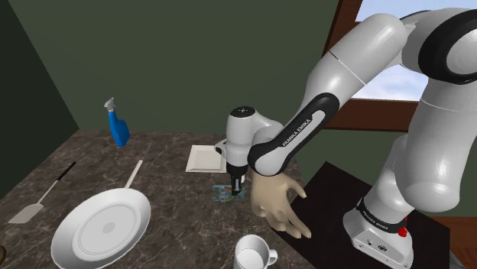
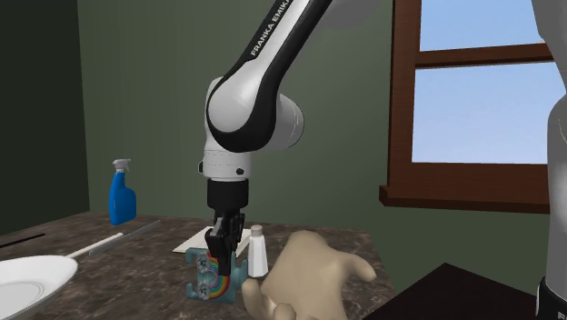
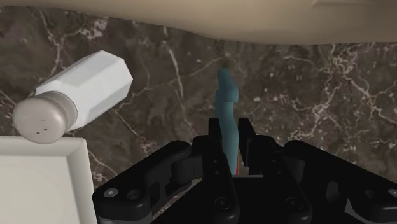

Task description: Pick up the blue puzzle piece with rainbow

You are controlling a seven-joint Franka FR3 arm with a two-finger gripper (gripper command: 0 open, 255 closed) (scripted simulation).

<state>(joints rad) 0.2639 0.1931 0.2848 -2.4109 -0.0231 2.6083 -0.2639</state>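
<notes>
The claw (image 3: 230, 141) is clenched on the blue puzzle piece (image 2: 210, 278), which stands on edge at lower centre of the second exterior view, close to the dark marbled surface (image 1: 180, 218). Dark green walls (image 1: 191, 61) stand behind, and a wood-framed window (image 2: 482, 100) at upper right shows sky.

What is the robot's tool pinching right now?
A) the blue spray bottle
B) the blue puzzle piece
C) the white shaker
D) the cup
B: the tool clasps the blue puzzle piece edge-on between its fingers, while the white shaker sits untouched nearby.
</notes>
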